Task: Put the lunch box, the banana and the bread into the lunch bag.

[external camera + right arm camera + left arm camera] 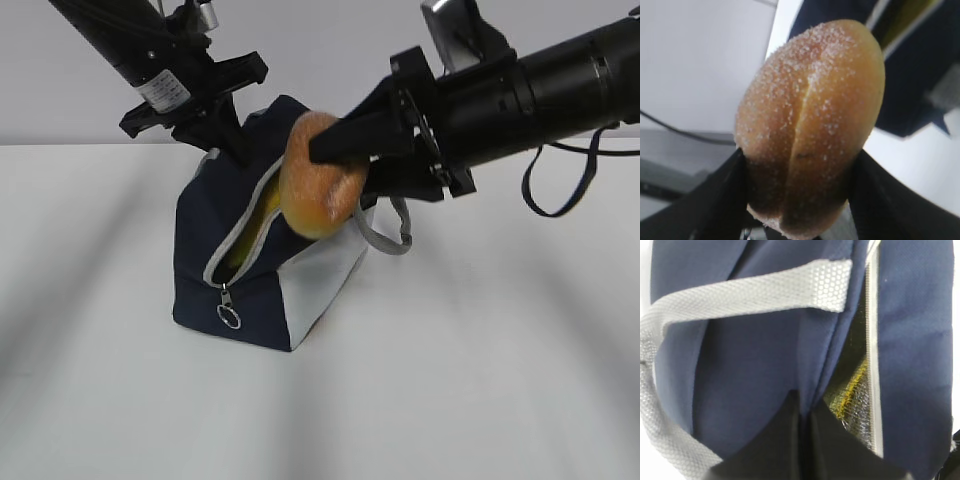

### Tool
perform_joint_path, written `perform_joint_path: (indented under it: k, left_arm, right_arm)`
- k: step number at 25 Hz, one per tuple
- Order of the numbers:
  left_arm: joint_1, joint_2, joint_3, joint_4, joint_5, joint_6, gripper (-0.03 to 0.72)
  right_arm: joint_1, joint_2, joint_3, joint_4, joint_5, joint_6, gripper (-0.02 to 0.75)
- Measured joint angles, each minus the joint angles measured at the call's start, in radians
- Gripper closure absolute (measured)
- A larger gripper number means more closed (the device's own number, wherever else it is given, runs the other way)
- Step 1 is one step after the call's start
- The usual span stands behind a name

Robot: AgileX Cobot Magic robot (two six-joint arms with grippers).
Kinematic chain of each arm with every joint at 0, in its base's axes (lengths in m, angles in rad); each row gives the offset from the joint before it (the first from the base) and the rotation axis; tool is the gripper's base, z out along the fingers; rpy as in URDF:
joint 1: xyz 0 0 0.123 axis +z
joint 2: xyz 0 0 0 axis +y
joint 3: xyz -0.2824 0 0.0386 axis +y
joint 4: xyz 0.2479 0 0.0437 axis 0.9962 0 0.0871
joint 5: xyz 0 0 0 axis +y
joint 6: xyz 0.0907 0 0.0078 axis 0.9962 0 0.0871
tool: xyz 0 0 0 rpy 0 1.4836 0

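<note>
On a white desk (pixel 480 380), the bread (pixel 318 180) is held clamped in the right claw (pixel 345 165) just above the unzipped lunch bag (pixel 230 290), while navy fabric at the bag's opening is pinched by the closed left claw (pixel 805 440); yellow is glimpsed inside.

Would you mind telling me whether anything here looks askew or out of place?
The lunch bag leans to one side because the left gripper pinches its top edge. The bread sits clamped in the right gripper at the open zipper. Nothing looks spilled or damaged.
</note>
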Motion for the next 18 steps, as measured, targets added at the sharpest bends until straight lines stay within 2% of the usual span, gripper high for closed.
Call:
perform_joint_path:
  k: [3,7,13,18]
  left_arm:
    - [0.000,0.000,0.000,0.000,0.000,0.000,0.691]
    - [0.000,0.000,0.000,0.000,0.000,0.000,0.691]
    - [0.000,0.000,0.000,-0.002,0.000,0.000,0.691]
    - [0.005,-0.002,0.000,-0.047,0.001,0.006,0.691]
  right_arm:
    - [0.000,0.000,-0.026,0.115,-0.122,-0.054,0.314]
    - [0.000,0.026,-0.080,0.211,-0.216,-0.118,0.316]
    - [0.002,0.198,-0.189,0.232,-0.245,-0.130,0.316]
    - [0.008,0.294,-0.213,0.210,-0.234,-0.130,0.316]
